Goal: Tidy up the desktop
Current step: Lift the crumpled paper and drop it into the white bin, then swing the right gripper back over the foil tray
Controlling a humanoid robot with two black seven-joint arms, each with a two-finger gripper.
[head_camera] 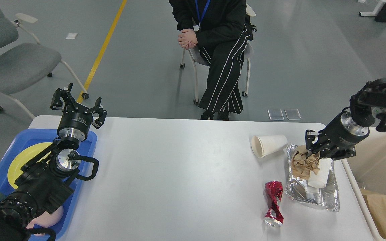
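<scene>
Head view: desktop point(179, 180) fills the lower centre. Left gripper point(76, 103), at 10 o'clock, hangs with fingers spread and nothing between them above the far corner of a blue tray point(79, 190) — desktop lies to its 4 o'clock. Right gripper point(313, 150), at 3 o'clock, pinches crumpled brown paper point(303, 165) over a foil tray point(330, 197); white cup point(268, 145) on its side at 9 o'clock of it, crushed red can point(273, 204) at 7 o'clock.

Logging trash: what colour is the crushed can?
Red with silver ends, in the head view: crushed can on the desktop.
</scene>
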